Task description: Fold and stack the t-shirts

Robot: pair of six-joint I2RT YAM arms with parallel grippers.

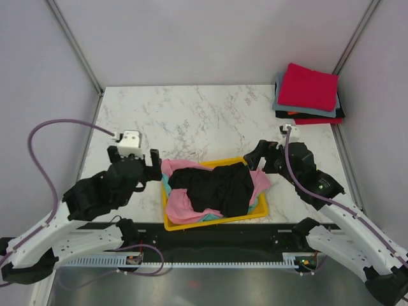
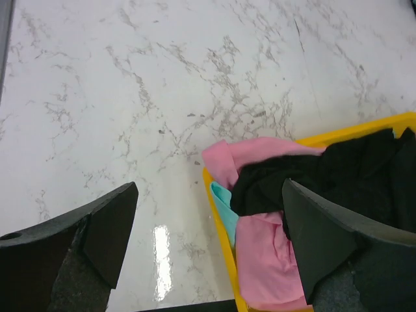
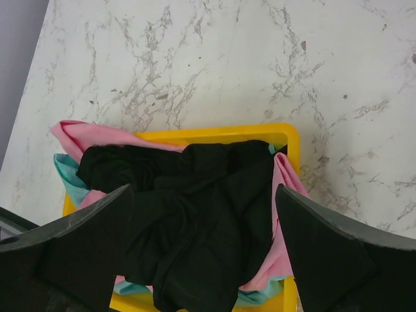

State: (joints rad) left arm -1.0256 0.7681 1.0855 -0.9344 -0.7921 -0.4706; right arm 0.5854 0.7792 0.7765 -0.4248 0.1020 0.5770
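The black t-shirt (image 1: 213,187) is heaped over a pink t-shirt (image 1: 180,204) and a teal t-shirt (image 2: 222,208) in the yellow tray (image 1: 191,224), near-centre on the worktop (image 1: 191,115). A folded stack topped by a red t-shirt (image 1: 309,87) is set far right. The left gripper (image 2: 208,195) and right gripper (image 3: 203,192) are held flanking the tray, jaws wide apart, empty.

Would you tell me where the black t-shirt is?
Top view: the black t-shirt lies atop the pink one in the yellow tray, between the left hand and right hand.
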